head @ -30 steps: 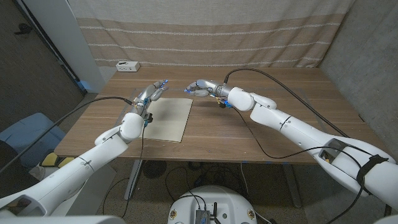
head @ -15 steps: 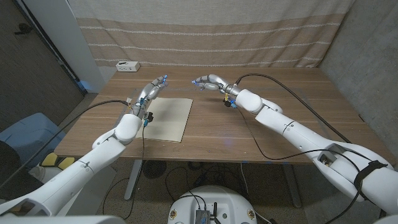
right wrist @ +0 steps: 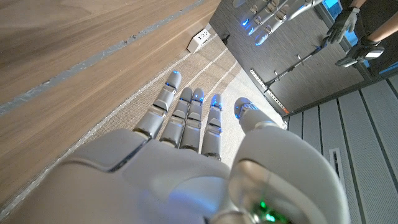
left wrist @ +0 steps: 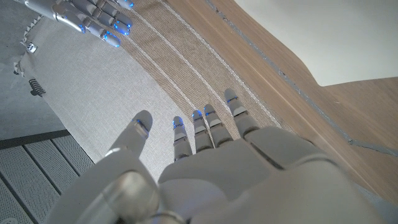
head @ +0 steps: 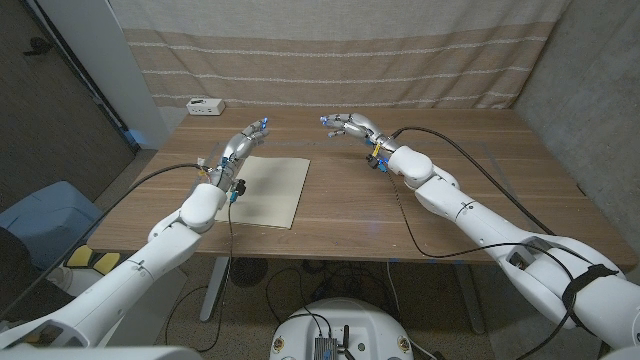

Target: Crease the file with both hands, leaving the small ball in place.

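Note:
A beige file (head: 271,189) lies flat on the wooden table (head: 450,190), left of the middle. My left hand (head: 245,143) hovers by the file's far left corner, fingers stretched out and apart, holding nothing. My right hand (head: 349,125) hangs in the air to the right of and beyond the file, well apart from it, fingers spread and empty. In the left wrist view my left hand (left wrist: 205,162) points its spread fingers toward the curtain, with the right hand (left wrist: 87,15) beyond it. The right wrist view has my right hand (right wrist: 193,137) open, with the left hand (right wrist: 267,18) across from it.
A white power strip (head: 205,105) sits at the table's far left corner and appears again as a power strip (right wrist: 200,39) in the right wrist view. A striped curtain (head: 330,50) hangs behind the table. Bare wood stretches right of the file.
My right hand has left the file's far right corner, moving right and farther back, and its fingers have spread. My left hand has edged slightly farther back. The file has not moved.

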Robot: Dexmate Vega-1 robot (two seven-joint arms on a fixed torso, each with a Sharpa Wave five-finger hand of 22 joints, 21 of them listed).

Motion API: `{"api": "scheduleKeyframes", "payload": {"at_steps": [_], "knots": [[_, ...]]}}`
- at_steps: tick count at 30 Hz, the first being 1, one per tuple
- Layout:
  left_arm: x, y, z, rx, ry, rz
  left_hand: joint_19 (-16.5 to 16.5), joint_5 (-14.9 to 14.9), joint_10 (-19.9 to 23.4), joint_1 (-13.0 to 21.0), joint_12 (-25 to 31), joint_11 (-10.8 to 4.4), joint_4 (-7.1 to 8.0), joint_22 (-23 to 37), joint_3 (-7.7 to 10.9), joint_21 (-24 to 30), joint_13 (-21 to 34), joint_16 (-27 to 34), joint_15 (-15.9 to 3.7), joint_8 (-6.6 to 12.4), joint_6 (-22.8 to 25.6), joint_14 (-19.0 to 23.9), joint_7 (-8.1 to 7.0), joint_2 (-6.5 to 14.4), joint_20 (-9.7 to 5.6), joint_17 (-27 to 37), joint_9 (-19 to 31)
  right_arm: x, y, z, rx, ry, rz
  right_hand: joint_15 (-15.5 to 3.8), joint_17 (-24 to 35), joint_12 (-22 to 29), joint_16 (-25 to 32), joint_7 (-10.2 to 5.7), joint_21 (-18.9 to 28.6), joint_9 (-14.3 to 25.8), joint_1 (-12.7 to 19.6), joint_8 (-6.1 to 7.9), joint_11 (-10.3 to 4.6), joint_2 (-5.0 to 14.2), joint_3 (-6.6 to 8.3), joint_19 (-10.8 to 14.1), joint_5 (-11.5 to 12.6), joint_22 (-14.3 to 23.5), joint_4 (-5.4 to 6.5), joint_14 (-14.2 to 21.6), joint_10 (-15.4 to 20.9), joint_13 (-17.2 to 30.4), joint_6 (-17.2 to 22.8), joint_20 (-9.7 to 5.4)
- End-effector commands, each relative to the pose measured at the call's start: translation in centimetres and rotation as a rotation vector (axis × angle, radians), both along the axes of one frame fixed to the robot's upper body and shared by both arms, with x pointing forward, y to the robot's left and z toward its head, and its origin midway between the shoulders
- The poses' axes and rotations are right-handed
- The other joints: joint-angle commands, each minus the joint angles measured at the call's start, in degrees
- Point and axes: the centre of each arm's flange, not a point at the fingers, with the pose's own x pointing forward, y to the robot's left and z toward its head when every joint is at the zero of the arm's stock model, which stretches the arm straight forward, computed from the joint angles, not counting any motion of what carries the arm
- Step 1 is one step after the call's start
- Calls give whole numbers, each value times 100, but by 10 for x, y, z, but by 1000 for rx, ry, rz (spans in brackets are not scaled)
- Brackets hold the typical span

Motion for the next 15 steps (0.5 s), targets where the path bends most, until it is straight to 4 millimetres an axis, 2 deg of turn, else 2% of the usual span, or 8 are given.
{"api": "scheduleKeyframes", "payload": {"at_steps": [1, 9, 15], "knots": [[7, 9, 2, -47, 15, -75, -36, -29, -58, -53, 28, -7, -10, 9, -24, -23, 15, -18, -6, 36, -64, -40, 20, -30, -8, 16, 0, 8, -16, -8, 195, 69, 71, 67, -5, 56, -22, 21, -6, 23, -85, 45, 17, -17, -53, 3, 1, 20, 9, 7, 15, 22, -38, 34], [13, 19, 4, -98, 33, -136, -64, -55, -122, -74, 30, -14, 0, 10, -35, -35, 10, -25, 13, 29, -146, -125, 53, -28, -48, 15, -3, 13, -28, -18, 373, 117, 143, 134, -37, 71, -41, 80, -20, 20, -151, 54, 63, -68, -85, 9, 3, 20, 9, 15, 20, 19, -62, 85], [21, 21, 6, -122, 49, -174, -79, -72, -147, -94, 38, 1, 24, 11, -37, -42, 7, -19, 30, 33, -182, -166, 78, -6, -53, 20, -5, 15, -39, -23, 485, 134, 166, 226, -83, 123, -37, 154, -30, 15, -228, 76, 153, -92, -98, 54, 13, 19, 8, 103, 126, 15, -58, 220]]}}
